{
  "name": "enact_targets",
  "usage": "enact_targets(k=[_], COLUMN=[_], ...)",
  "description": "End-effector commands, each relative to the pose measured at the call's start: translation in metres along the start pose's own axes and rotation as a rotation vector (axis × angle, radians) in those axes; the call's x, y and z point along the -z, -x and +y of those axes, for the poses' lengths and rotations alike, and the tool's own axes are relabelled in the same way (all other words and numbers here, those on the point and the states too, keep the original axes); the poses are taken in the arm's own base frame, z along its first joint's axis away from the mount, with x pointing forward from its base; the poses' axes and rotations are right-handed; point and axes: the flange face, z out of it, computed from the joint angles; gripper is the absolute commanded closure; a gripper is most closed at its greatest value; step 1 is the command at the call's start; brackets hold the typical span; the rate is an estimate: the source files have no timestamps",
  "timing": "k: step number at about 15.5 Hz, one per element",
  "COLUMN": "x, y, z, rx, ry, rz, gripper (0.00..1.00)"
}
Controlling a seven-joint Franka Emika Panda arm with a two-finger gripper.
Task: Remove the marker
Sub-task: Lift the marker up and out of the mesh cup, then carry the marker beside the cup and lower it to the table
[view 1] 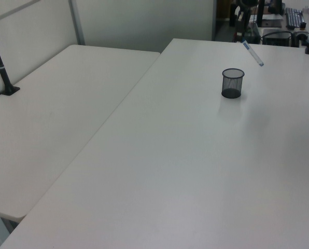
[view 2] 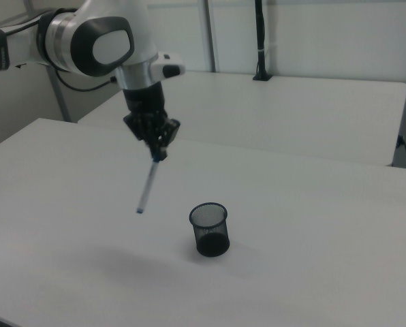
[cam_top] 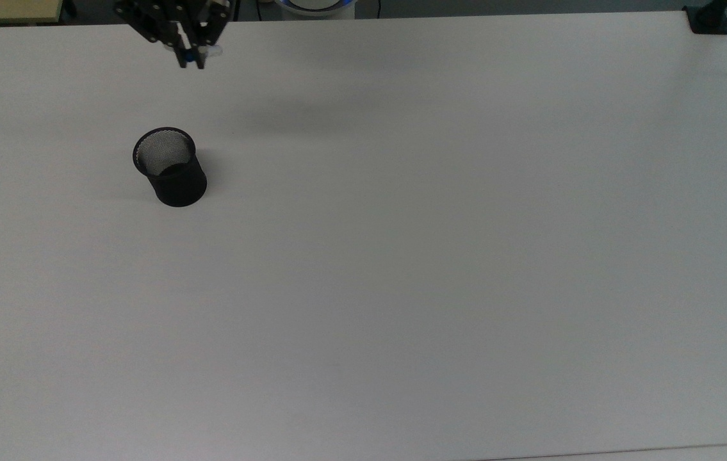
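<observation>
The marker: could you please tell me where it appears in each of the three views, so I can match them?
Top view: the marker sits at the top edge, left of centre, in the gripper.
Left view: upper right, slanting above and right of the mesh cup.
Right view: left of centre, hanging tilted from the gripper, up and left of the cup.
Shared landmark: the black mesh cup.

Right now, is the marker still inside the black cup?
No, the pincer holds the marker in the air, apart from the black cup.

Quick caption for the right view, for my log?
Gripper holds the marker aloft, clear of the black mesh cup.
</observation>
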Motion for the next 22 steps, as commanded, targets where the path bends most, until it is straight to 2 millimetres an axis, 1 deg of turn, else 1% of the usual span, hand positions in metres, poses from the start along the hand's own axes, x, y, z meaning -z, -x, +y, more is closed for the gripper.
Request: enact_targets(k=[1,3,4,6,7,8,10,12,14,15,17,19,20,22], x=[-0.047,-0.084,-0.100,-0.115,-0.128,-0.139,-0.158,-0.168,-0.192,-0.200,-0.217,-0.227,-0.235,-0.242], y=[-0.014,-0.027,-0.032,-0.044,-0.049,-0.051,-0.055,-0.065,-0.072,-0.076,-0.083,-0.085,-0.086,-0.089], z=[-0.035,-0.056,-0.062,-0.078,-0.089,-0.095,-0.099,-0.117,-0.120,-0.119,-0.127,-0.130,-0.132,-0.134], rx=[0.009,-0.002,-0.009,-0.008,-0.005,-0.014,-0.024,-0.031,-0.048,-0.055,-0.065,-0.059,-0.050,-0.034], ry=[-0.067,-0.062,-0.056,-0.050,-0.045,-0.042,-0.028,-0.021,0.013,0.032,0.053,0.074,0.084,0.100], rz=[-0.127,-0.180,-0.197,-0.162,-0.164,-0.177,-0.195,-0.133,-0.124,-0.101,-0.051,-0.024,-0.008,0.036], gripper=[1.00,1.00,1.00,1.00,1.00,1.00,1.00,1.00,1.00,1.00,1.00,1.00,1.00,1.00])
